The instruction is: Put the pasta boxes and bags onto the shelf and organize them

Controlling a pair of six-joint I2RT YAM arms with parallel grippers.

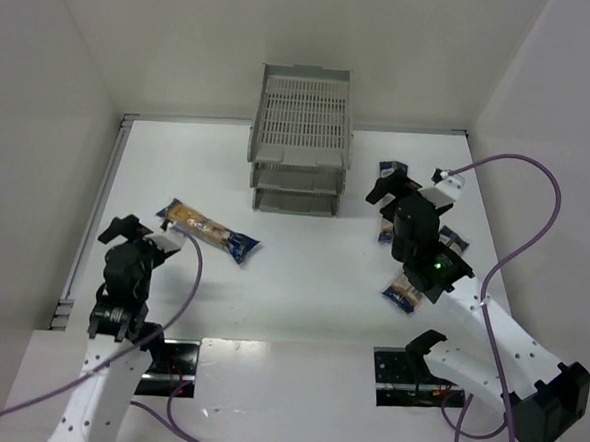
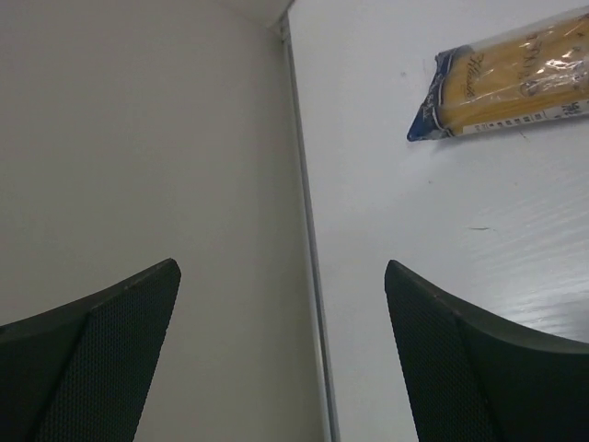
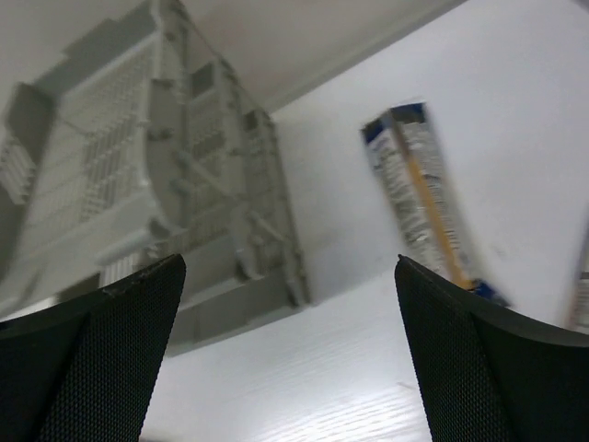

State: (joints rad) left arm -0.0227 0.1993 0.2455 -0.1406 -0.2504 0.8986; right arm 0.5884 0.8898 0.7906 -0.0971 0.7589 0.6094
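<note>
Top external view: both my grippers are open wide and hold nothing.
My left gripper (image 1: 139,234) hangs over the left side of the white table (image 1: 311,292). It is near one pasta packet (image 1: 207,231), which lies flat and well apart from the grey shelf (image 1: 300,141). My right gripper (image 1: 389,190) hangs just to the right of the shelf. A second packet (image 1: 404,293) lies on the table there, partly hidden under my right arm. A third packet (image 1: 452,239) peeks out beside that arm.
</note>
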